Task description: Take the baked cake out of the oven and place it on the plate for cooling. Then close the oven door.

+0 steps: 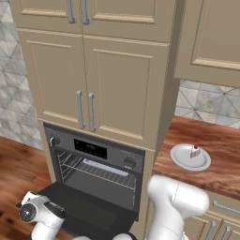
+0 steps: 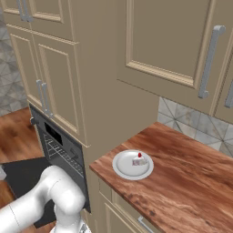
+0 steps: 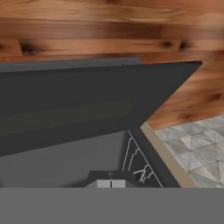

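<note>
Baked cake sits on the plate on the wooden counter, right of the oven. Oven door hangs open, lowered flat. Gripper clenched shut, holding nothing, low beside the door's edge, facing the wire racks.

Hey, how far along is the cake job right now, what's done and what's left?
Done: the cake sits on the plate on the counter. In hand: the arm is low by the oven door, which hangs open in front of the oven; the hand view looks along the door's dark panel, and the hand is shut, holding nothing visible. Left: swing the door up and closed.
</note>
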Tool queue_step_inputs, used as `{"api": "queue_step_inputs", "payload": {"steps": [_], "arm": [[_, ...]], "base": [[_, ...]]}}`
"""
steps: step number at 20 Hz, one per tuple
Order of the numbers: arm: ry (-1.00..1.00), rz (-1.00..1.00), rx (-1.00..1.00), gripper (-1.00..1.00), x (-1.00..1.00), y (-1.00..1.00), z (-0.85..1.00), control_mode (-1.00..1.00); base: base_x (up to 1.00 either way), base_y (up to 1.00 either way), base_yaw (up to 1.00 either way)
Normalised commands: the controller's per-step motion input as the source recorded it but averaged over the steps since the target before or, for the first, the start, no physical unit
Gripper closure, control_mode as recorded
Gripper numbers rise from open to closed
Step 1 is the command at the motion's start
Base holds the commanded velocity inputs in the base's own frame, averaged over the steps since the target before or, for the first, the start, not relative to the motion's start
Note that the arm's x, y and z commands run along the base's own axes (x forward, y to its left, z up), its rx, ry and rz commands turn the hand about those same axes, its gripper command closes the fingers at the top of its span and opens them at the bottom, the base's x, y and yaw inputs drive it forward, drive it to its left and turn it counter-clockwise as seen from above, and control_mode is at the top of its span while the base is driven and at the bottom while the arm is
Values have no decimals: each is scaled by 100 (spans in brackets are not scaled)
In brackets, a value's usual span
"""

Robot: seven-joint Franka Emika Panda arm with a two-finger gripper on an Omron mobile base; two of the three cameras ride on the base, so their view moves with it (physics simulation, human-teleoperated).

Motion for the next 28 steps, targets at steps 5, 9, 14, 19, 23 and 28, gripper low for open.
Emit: {"api": "queue_step_inputs", "payload": {"steps": [5, 9, 14, 19, 23, 28], "arm": [[0, 0, 0, 100, -8, -22, -43, -100], [-3, 2, -2, 100, -66, -16, -68, -100], [-11, 3, 0, -100, -91, 0, -30, -100], [-7, 0, 0, -100, -52, 0, -24, -100], [-3, 0, -1, -100, -5, 0, -40, -100], [-1, -2, 0, -100, 11, 3, -32, -100]], "base": [[0, 0, 0], [0, 0, 0], [0, 0, 0], [0, 0, 0], [0, 0, 0], [0, 0, 0]]}}
